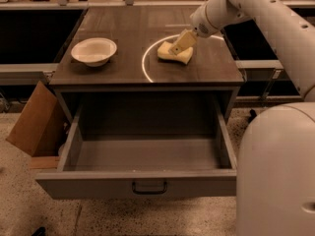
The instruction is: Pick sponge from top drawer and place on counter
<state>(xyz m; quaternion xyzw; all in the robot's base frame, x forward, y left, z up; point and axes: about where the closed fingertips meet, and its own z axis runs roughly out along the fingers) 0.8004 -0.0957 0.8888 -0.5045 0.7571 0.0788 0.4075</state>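
Observation:
The pale yellow sponge (173, 54) rests low on the dark counter (113, 70), inside the white circular arc, towards the right. My gripper (179, 45) reaches in from the upper right and is open above the sponge. The top drawer (98, 185) is pulled wide open below the counter. Its inside shows nothing in it, and its dark bar handle (149, 187) sits at the centre of the front panel.
A white bowl (94, 50) stands on the left part of the counter. A brown cardboard box (34, 124) leans against the cabinet's left side. My white base (275, 171) fills the lower right. Shelving runs along the back.

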